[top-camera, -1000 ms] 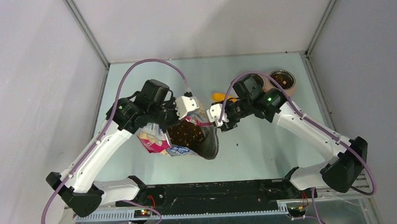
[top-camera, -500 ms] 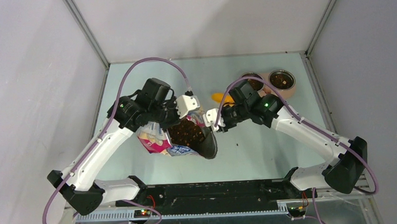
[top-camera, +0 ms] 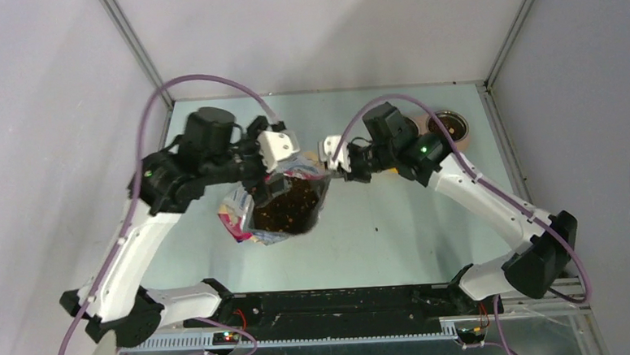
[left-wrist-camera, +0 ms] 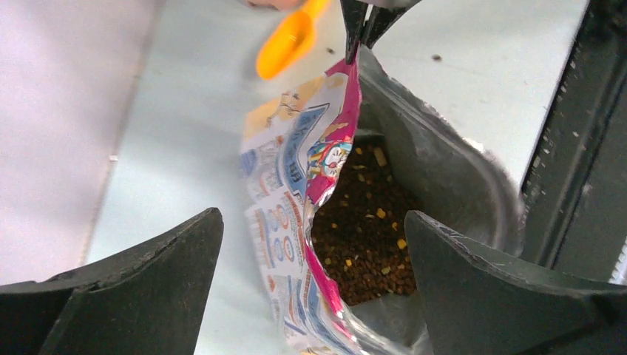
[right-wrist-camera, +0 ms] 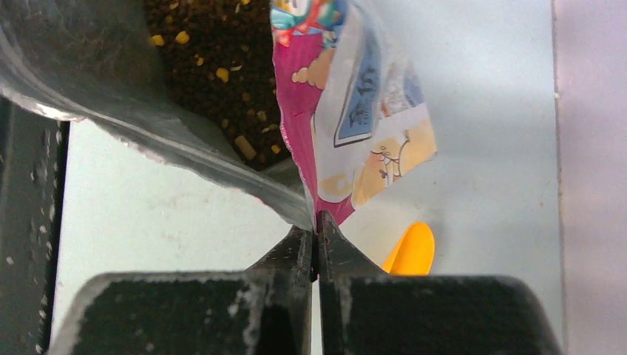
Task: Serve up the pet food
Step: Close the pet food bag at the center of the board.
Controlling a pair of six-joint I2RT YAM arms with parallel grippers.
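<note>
Overhead, the opened bag (top-camera: 237, 224) sits centre-left on the table (top-camera: 404, 222), with dark pet food (top-camera: 287, 207) showing in its mouth. The left claw (top-camera: 283, 166) hangs spread over the bag's upper rim, while the right claw (top-camera: 328, 156) pinches the rim's upper-right corner. A bowl (top-camera: 449, 126) stands at upper right. From the left wrist, both fingers stand wide apart and grip nothing, with a yellow scoop (left-wrist-camera: 288, 43) at the top. From the right wrist, the claw is pressed together on the bag's pink edge, kibble at upper left.
</note>
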